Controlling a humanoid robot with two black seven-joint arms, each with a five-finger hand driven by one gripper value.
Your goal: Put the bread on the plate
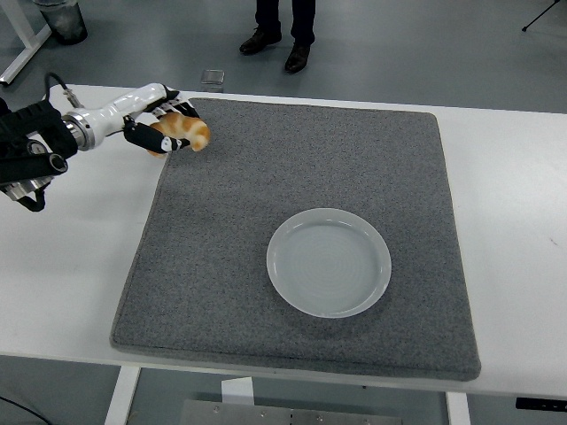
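Left hand (158, 124), fingers curled around the bread (183, 132), held over the grey mat's (266, 266) far-left corner; empty white plate (329, 262) lies well apart, toward near-right.

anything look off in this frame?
Left hand grips the bread over the mat's far-left corner, well away from the empty plate. Odd for a placing task. Nothing spilled or damaged.

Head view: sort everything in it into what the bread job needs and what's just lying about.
Job: bread, held in the left hand; empty plate.

Lying about: grey mat; small clear object on the floor; a person's shoes; bin.
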